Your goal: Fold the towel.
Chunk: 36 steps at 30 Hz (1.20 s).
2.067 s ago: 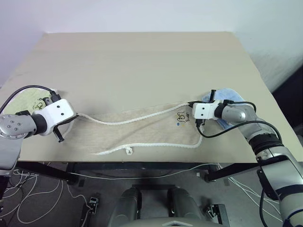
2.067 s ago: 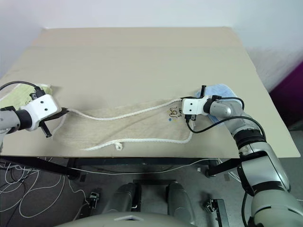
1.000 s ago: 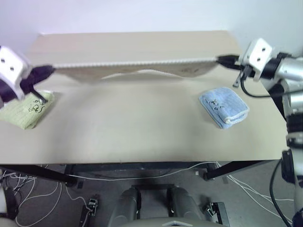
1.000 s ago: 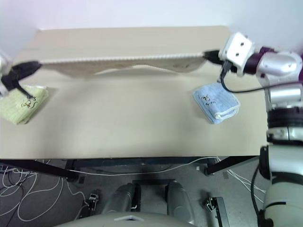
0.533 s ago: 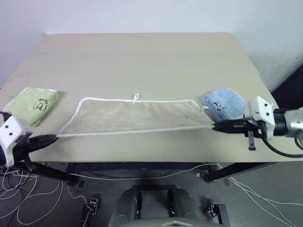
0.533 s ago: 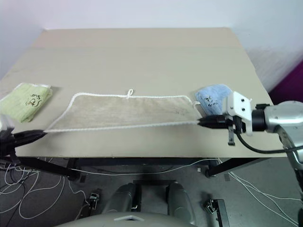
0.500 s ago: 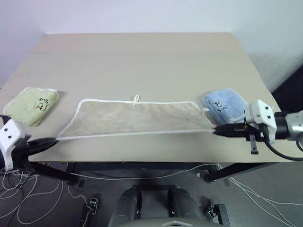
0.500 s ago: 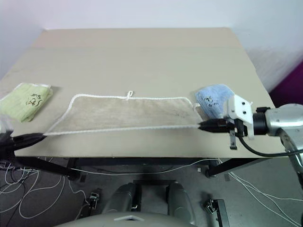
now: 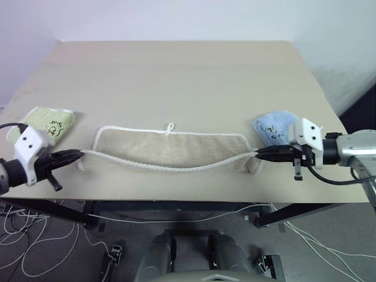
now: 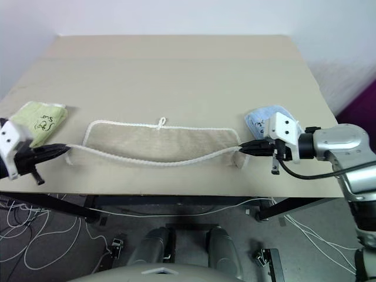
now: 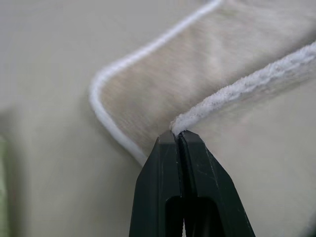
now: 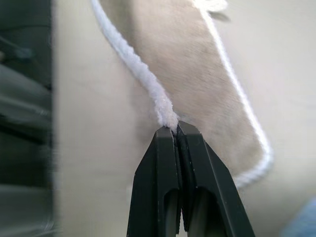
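Three towels on the pale wooden table [image 9: 176, 76]. One beige terry towel with white corded edging [image 9: 176, 147] lies across the lower middle of the frame. The left gripper [image 9: 75, 155] is pinched tight on its near-left corner, the right gripper [image 9: 262, 155] clamped on its near-right corner. One folded light-green towel [image 9: 50, 120] sits at centre-left, one folded light-blue towel [image 9: 275, 126] at centre-right.

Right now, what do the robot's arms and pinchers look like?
Each arm ends in a white boxy block with small dark dots, and two slim black fingers taper to a point. See the left gripper and the right gripper. The right arm is shiny silver metal with black rings. Black cables loop beside both wrists.
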Each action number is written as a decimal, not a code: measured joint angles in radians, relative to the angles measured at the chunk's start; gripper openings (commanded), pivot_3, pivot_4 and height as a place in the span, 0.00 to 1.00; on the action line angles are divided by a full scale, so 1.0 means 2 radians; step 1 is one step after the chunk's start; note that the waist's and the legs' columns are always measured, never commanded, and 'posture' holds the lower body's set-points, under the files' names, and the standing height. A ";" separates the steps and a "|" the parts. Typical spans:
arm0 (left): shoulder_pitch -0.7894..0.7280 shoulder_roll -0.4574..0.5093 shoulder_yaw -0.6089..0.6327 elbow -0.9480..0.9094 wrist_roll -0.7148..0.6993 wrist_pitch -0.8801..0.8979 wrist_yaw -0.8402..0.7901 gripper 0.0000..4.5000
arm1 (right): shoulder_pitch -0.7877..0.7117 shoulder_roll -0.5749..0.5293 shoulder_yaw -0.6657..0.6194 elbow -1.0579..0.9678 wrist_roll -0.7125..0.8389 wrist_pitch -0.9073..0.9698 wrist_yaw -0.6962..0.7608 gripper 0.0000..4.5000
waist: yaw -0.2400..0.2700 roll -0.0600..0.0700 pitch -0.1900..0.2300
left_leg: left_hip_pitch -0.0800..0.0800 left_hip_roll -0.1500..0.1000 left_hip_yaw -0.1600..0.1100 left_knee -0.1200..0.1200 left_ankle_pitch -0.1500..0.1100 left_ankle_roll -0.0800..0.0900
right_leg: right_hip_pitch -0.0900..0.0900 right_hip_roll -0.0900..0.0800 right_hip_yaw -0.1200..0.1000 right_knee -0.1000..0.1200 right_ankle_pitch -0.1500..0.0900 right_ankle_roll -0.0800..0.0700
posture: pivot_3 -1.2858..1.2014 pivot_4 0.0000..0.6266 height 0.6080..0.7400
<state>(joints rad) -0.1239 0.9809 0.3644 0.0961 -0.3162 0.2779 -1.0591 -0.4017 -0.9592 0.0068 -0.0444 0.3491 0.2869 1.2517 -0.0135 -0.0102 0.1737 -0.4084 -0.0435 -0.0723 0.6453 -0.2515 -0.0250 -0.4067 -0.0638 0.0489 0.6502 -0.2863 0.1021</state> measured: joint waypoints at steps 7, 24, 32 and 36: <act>-0.139 -0.023 -0.092 0.146 0.074 -0.071 0.037 0.00 | -0.096 0.049 0.038 0.146 -0.070 -0.067 -0.021 0.01 | -0.001 0.000 0.000 | -0.001 0.000 0.001 0.000 0.000 0.000 | -0.001 0.001 0.000 0.001 0.000 0.000 | 0.52 0.24 1.00; -0.251 -0.074 -0.172 0.333 0.152 -0.172 0.076 0.05 | -0.148 0.098 0.065 0.285 -0.139 -0.147 -0.027 0.10 | -0.001 0.000 0.000 | -0.001 -0.001 0.001 0.001 0.000 0.000 | -0.002 0.002 0.000 0.003 0.000 0.000 | 0.52 0.24 1.00; -0.253 -0.079 -0.160 0.345 0.140 -0.166 0.081 0.56 | -0.150 0.098 0.063 0.298 -0.139 -0.146 -0.032 0.64 | -0.001 0.000 0.000 | -0.001 -0.001 0.001 0.001 0.000 0.000 | -0.002 0.001 0.000 0.003 0.000 0.000 | 0.52 0.24 1.00; -0.260 -0.080 -0.147 0.355 0.140 -0.168 0.112 0.86 | -0.151 0.097 0.050 0.299 -0.139 -0.147 -0.048 0.93 | -0.001 0.000 0.000 | -0.001 -0.001 0.001 0.001 0.000 0.000 | -0.002 0.001 0.000 0.003 0.000 0.000 | 0.52 0.24 1.00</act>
<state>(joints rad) -0.6443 0.8201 0.0697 0.8066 -0.0359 -0.0572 -0.8354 -0.7028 -0.7653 0.1070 0.5534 0.0710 -0.0070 1.1559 -0.0154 -0.0104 0.1738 -0.4100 -0.0451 -0.0696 0.6477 -0.2511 -0.0248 -0.4103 -0.0609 0.0498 0.6560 -0.2863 0.1028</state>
